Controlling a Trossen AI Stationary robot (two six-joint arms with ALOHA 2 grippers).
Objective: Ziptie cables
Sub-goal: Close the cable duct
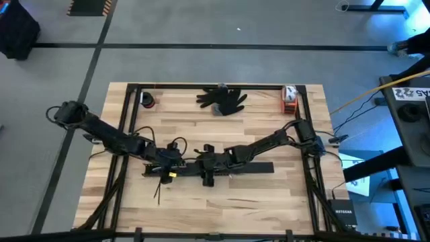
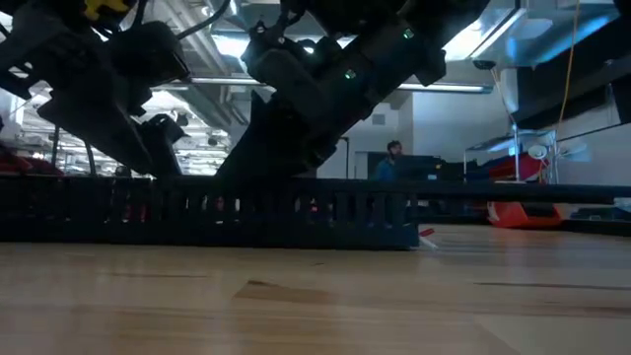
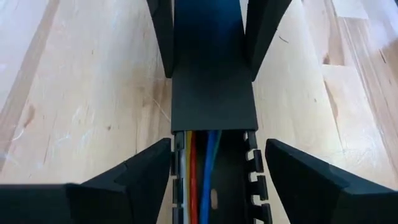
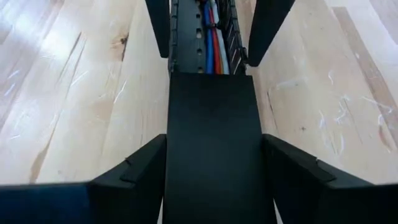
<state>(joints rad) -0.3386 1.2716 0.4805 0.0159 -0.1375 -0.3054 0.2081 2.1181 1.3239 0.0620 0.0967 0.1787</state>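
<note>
A long black slotted duct (image 1: 259,168) lies across the middle of the table. In it run the cables (image 3: 198,180), yellow, red, blue and white, side by side. A flat black cover (image 4: 214,112) lies on the duct's right part and hides the cables there. My left gripper (image 3: 218,144) stands open, one finger on each side of the uncovered duct, just left of the cover's end. My right gripper (image 4: 214,140) faces it from the right and is closed on the cover. In the high view the left gripper (image 1: 171,165) and the right gripper (image 1: 209,165) are almost nose to nose. My right gripper has the cover's two long edges (image 4: 177,149) between its two fingers, close to the cover's left end. The fingers come slanting down from the table's right and stand across the cover. The cover lies flat on the duct, which rests on the table.
A black glove (image 1: 223,99) lies at the far middle, a red roll (image 1: 148,101) at the far left and an orange-and-white object (image 1: 289,97) at the far right. A black frame (image 1: 127,114) borders the table. A person (image 2: 394,163) sits in the room behind.
</note>
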